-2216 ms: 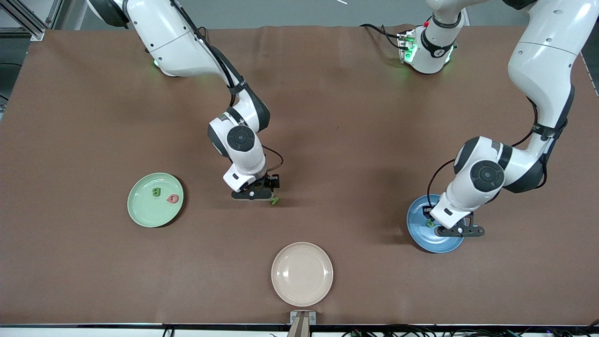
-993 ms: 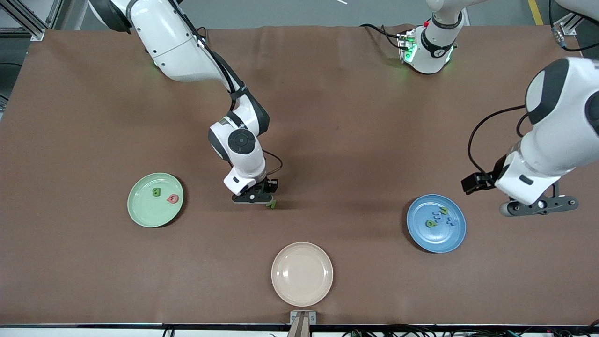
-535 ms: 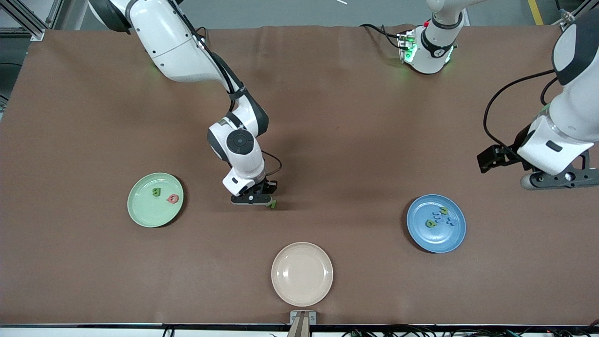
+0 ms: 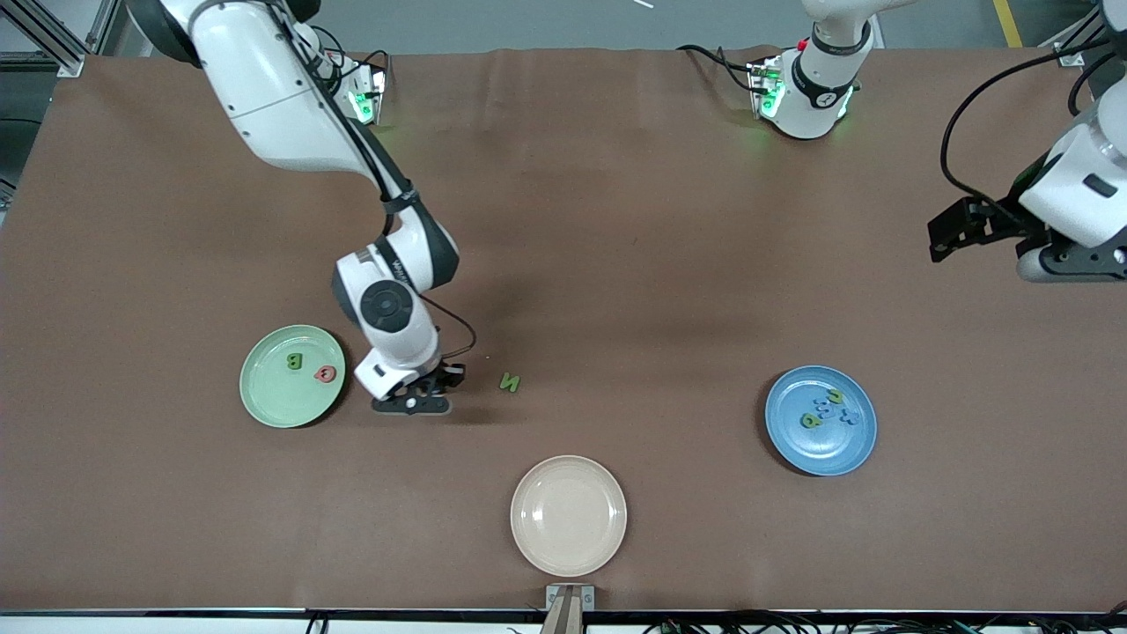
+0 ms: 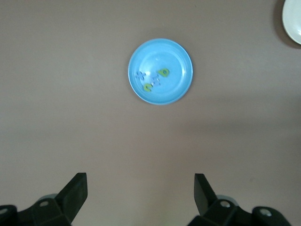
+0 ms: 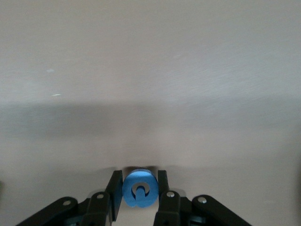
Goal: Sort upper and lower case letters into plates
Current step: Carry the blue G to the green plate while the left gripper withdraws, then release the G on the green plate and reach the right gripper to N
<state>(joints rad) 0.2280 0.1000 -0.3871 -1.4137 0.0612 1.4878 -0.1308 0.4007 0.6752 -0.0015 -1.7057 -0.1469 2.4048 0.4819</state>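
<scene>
My right gripper (image 6: 139,175) is shut on a small blue letter (image 6: 139,189), held upright between its fingers. In the front view that gripper (image 4: 412,403) hangs low over the table, between the mint green plate (image 4: 268,396) and a loose green letter (image 4: 510,381) lying on the cloth. The mint plate holds a green letter (image 4: 294,360) and a red one (image 4: 326,374). The blue plate (image 4: 828,451) holds green letters (image 4: 812,420) and blue ones (image 4: 826,408). My left gripper (image 4: 1070,262) is open and empty, raised at its own end of the table; its wrist view looks down on the blue plate (image 5: 178,89).
A cream-beige plate (image 4: 569,515) with nothing in it sits near the table's front edge, nearer the camera than the loose green letter. Brown cloth covers the whole table (image 4: 660,264). Both arm bases stand along the table's edge farthest from the front camera.
My right gripper has left the spot by the green letter and moved toward the mint plate with the blue letter in its grip. The left arm has drawn farther up and away from the blue plate.
</scene>
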